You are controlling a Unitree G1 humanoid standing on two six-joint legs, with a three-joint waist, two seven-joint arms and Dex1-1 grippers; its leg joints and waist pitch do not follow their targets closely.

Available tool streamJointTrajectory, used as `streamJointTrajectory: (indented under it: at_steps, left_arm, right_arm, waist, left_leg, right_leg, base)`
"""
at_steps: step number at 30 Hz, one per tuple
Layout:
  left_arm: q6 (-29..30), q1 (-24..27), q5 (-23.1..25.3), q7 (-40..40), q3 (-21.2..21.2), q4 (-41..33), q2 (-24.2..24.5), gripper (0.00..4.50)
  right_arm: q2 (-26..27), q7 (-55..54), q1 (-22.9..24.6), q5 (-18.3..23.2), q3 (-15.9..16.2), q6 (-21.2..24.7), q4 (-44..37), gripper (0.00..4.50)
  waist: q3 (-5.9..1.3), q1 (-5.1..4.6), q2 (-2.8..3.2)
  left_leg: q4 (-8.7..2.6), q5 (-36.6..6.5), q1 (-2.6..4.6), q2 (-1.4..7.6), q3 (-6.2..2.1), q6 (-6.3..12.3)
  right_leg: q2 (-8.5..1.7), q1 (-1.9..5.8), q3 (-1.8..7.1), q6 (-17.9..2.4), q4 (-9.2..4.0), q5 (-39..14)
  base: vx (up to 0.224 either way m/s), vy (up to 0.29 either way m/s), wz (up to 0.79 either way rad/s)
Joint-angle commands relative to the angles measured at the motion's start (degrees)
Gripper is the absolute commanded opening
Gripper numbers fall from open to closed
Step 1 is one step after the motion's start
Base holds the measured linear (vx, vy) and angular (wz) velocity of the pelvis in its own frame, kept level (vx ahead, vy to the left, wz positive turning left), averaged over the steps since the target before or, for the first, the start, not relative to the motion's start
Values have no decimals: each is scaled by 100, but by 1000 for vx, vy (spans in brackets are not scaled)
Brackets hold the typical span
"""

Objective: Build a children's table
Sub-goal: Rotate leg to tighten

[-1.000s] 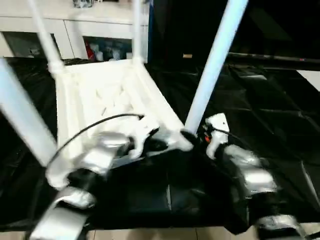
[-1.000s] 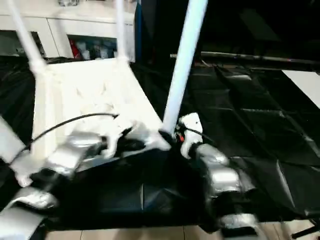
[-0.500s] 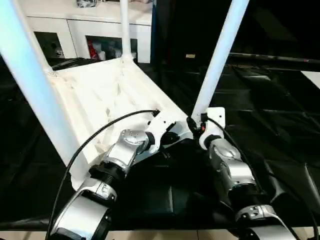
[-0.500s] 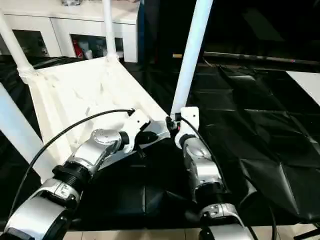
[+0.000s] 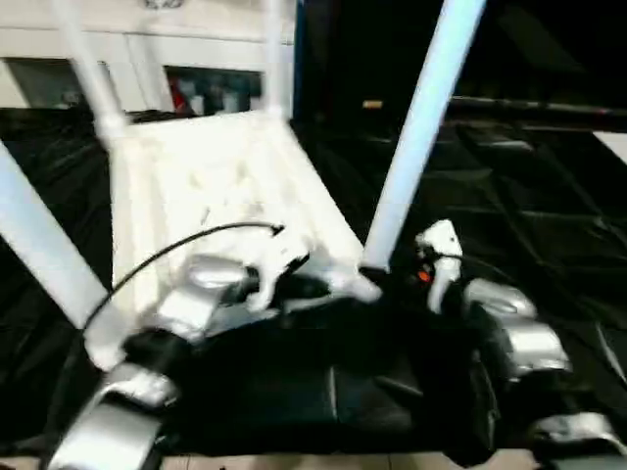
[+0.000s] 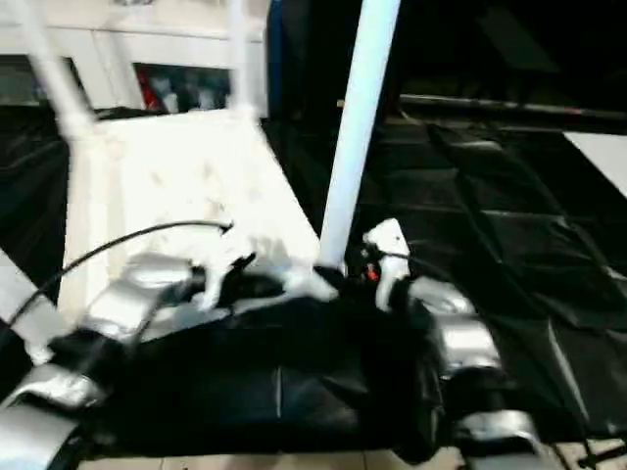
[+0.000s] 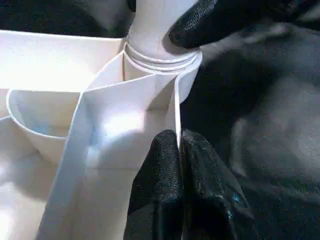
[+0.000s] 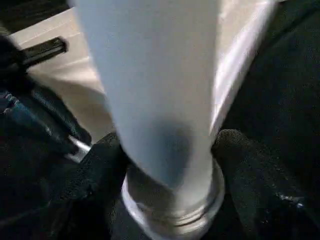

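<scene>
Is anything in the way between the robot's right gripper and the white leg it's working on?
No. The right gripper has a finger on each side of the leg, just above the corner socket, with nothing visible between. The left gripper pinches the tabletop's edge nearby.

black-draped table (image 5: 549,225), white cabinet (image 5: 147,59) – behind

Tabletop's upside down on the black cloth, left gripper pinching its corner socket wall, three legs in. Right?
Not quite: four white tapered tube legs stand in the white plastic tabletop, not three. The left eye view shows the near right leg, near left leg and two far ones. The rest holds: the left wrist view shows the left gripper pinching the socket wall.
</scene>
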Motion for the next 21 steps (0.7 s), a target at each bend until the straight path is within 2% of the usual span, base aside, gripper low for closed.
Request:
streamJointTrajectory:
  at_steps: [1, 5, 7, 15, 19, 21]
  left_arm:
    - [210, 254, -152, -456, -201, -112, 48, 0]
    - [305, 357, -249, -653, -181, -308, 175, 0]
    - [301, 364, -234, -653, -160, -296, 189, 0]
    - [407, 347, -230, -581, -143, -327, 182, 0]
    - [422, 342, -211, -543, -128, -303, 175, 0]
    - [415, 296, -102, -241, -94, -157, 106, 0]
  right_arm:
    - [-177, 235, 18, 144, -33, 118, -185, 302]
    - [-302, 649, 39, 227, 70, 256, -244, 302]
    - [-329, 754, 33, 218, 85, 267, -231, 269]
    - [-360, 923, 12, 318, 55, 394, -223, 221]
    - [-337, 881, 38, 305, 45, 392, -195, 216]
    - [-225, 415, 25, 192, -47, 353, -41, 215]
  waist:
    - [-259, 34, -1]
    - [-263, 22, -4]
    - [-266, 35, -22]
    - [-275, 59, -33]
    - [-279, 79, -36]
    - [-273, 81, -44]
  left_leg:
    - [-346, -1133, 29, 260, -96, 410]
    - [-337, -1048, 36, 251, -84, 403]
    - [-320, -935, 34, 244, -73, 421]
    - [-303, -827, 40, 242, -70, 442]
    - [-295, -811, 42, 238, -69, 441]
    - [-296, -795, 34, 232, -72, 422]
  right_leg:
    - [-338, 282, 222, -1470, -385, -636]
    - [-319, 274, 217, -1511, -371, -546]
    - [-324, 282, 220, -1521, -363, -452]
    - [-325, 288, 215, -1510, -348, -427]
    - [-324, 288, 216, -1494, -345, -458]
    - [-322, 286, 216, -1475, -346, -460]
  base:
    - [0, 0, 0]
    - [0, 0, 0]
    - [0, 0, 0]
    - [0, 0, 0]
    - [0, 0, 0]
    - [0, 0, 0]
